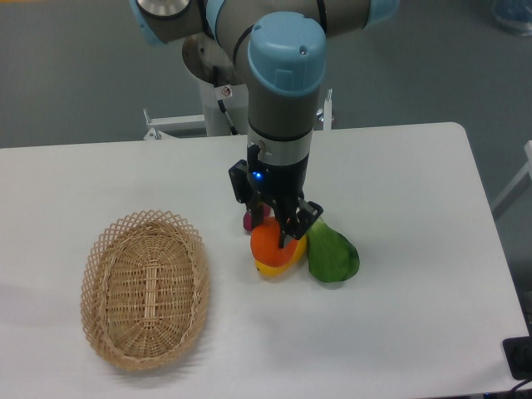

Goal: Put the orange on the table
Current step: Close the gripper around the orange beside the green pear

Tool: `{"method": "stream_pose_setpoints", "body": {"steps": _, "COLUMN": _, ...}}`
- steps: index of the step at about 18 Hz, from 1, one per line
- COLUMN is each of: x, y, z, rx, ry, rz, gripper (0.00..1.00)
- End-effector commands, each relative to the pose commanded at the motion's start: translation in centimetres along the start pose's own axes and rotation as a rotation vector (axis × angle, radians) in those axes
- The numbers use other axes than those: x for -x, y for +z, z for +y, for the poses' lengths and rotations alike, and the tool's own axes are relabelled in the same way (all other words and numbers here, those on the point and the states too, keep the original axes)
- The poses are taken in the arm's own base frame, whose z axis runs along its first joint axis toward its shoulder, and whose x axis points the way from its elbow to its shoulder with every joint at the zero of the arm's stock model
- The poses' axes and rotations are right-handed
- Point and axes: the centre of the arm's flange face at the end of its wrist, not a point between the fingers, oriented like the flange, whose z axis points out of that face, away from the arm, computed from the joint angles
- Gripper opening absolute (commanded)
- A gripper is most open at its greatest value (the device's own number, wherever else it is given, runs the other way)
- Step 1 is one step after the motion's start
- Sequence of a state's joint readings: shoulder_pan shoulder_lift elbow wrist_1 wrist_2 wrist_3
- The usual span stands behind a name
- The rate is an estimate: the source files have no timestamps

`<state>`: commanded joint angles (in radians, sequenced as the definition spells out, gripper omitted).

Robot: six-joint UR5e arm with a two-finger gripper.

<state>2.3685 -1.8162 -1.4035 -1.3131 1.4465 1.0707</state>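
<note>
The orange [266, 242] is a small bright-orange fruit just left of the table's middle, high over the white table [399, 183]. It hangs well above a yellow fruit [281, 265]. My gripper [276, 234] reaches straight down onto it, shut on the orange. One dark fingertip [288, 236] presses its right side; the other finger is hidden behind the fruit. The orange does not touch the tabletop itself.
A green vegetable [334, 254] lies just right of the yellow fruit, touching it. A small dark-pink object [249, 221] sits behind the orange. An oval wicker basket [145, 287] with nothing in it stands at the front left. The table's right edge is at the far right.
</note>
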Motion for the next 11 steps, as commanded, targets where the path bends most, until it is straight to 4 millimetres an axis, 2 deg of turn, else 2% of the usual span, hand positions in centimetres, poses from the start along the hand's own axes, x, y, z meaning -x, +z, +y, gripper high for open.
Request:
{"method": "stream_pose_setpoints", "body": {"steps": 1, "x": -0.2, "y": 0.6, "z": 0.2, "rx": 0.002, "ry": 0.002, "rz": 0.011, "gripper": 0.37}}
{"method": "stream_pose_setpoints", "body": {"steps": 7, "x": 0.0, "y": 0.1, "z": -0.1, "rx": -0.005, "ry": -0.006, "rz": 0.001, "gripper": 0.37}}
{"method": "stream_pose_setpoints", "body": {"steps": 11, "x": 0.1, "y": 2.1, "z": -0.6, "rx": 0.009, "ry": -0.105, "rz": 0.021, "gripper": 0.37}}
